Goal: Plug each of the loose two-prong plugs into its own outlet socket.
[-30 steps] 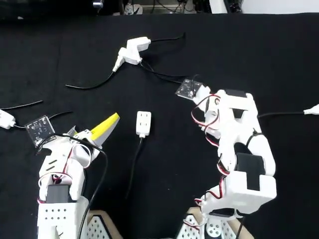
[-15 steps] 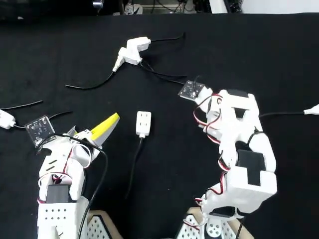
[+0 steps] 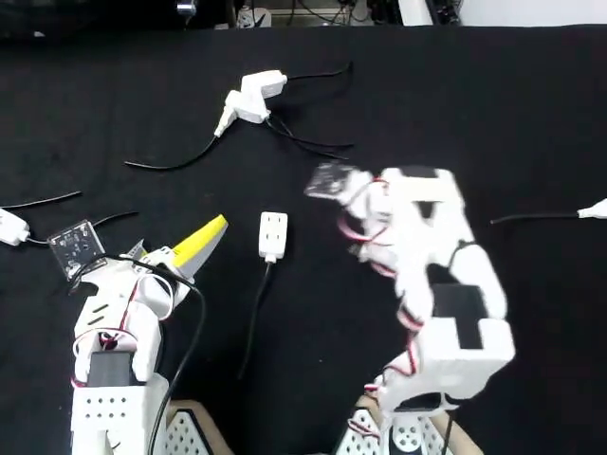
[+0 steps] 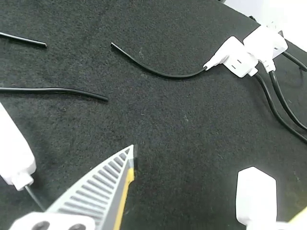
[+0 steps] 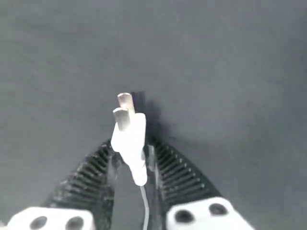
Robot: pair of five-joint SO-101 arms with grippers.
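A white two-prong plug (image 5: 128,136) sits between the fingers of my right gripper (image 5: 132,160), which is shut on it with the prongs pointing away over bare black cloth. In the high view the right arm (image 3: 417,223) hangs right of the loose white outlet socket (image 3: 273,234). My left gripper (image 3: 190,245) rests left of that outlet socket (image 4: 256,194), open, with its yellow finger (image 3: 204,237) raised. Another white outlet socket lies at the far left edge, close to the left gripper (image 4: 206,191). A second plug (image 3: 596,209) lies at the far right edge.
A plug and socket joined together (image 3: 251,95) lie at the back, also seen as the joined pair (image 4: 249,52) in the left wrist view. Black cords (image 3: 171,166) trail over the black cloth. The socket's cord (image 3: 254,318) runs toward the front edge.
The right arm has swung left toward the outlet socket, carrying the plug. The left arm has kept still.
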